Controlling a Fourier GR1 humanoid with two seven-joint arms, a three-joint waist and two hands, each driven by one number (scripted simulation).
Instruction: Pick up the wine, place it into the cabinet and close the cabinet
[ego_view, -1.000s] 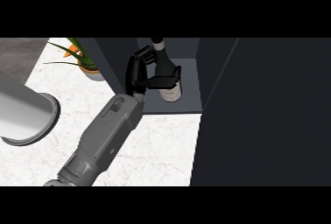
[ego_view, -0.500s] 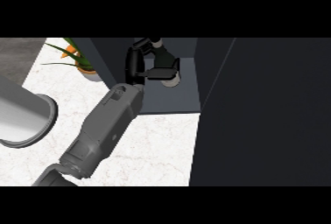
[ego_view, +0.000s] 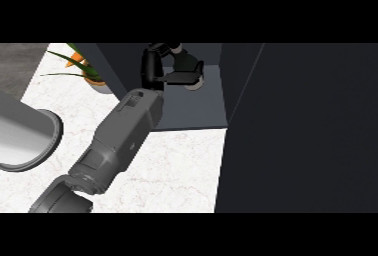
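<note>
Cabinet (ego_view: 193, 112) interior: robot hand (ego_view: 179, 76) clasps wine (ego_view: 194, 86).

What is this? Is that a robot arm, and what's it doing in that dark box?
Yes, that is a robot's arm. The picture is taken from the robot's head, looking down at a white counter. The grey arm ends in its black left hand, whose fingers curl round a wine bottle, mostly hidden. The dark box is a cabinet; the hand holds the bottle inside it. The dark panel on the right looks like its open door. A potted plant stands back left. The grey tube at the left is an object standing on the counter.
</note>
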